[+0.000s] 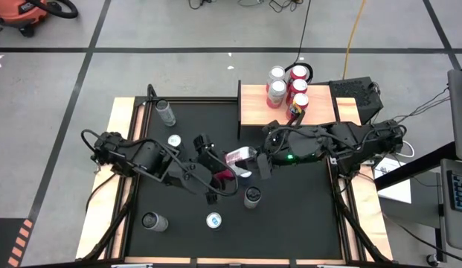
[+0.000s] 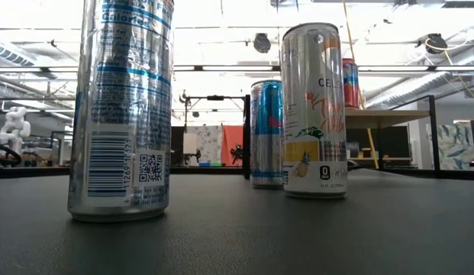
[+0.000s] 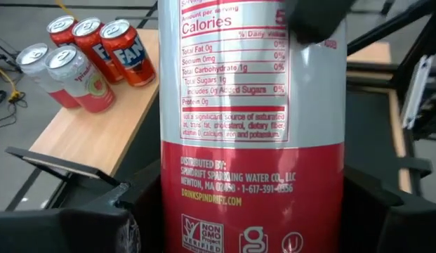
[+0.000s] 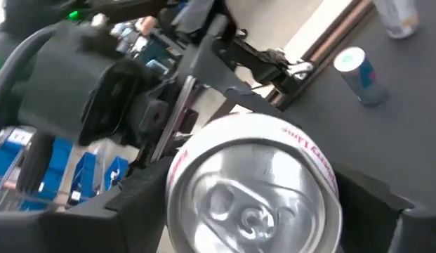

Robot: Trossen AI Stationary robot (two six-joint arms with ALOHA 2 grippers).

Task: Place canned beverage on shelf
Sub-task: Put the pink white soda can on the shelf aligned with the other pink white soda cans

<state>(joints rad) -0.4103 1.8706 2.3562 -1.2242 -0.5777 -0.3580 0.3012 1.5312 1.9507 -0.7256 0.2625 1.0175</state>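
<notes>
Right now the can (image 1: 239, 155) is up off the mat (image 1: 305, 216) at mid-table, tilted lid end up between my two grippers. The left gripper (image 1: 228, 164) is clamped across its body; in the left wrist view the label fills the gap between the fingers. The right gripper (image 1: 262, 155) sits at the can's top end, with the lid facing straight into its wrist camera. Whether it is gripping or only standing around the can, I cannot tell.

What matters next is that the can's long axis runs at a slant, roughly along the line from one gripper to the other. It has to come upright before it can stand. The shelf (image 1: 253, 108) lies at the table's far edge, beyond the can and towards the right arm's side, so I judge the right arm nearer.

By my count there are five shelf cans (image 1: 276, 91) standing bunched at the shelf's middle, five loose cans (image 1: 252, 196) on the mat, and the one in the air.
</notes>
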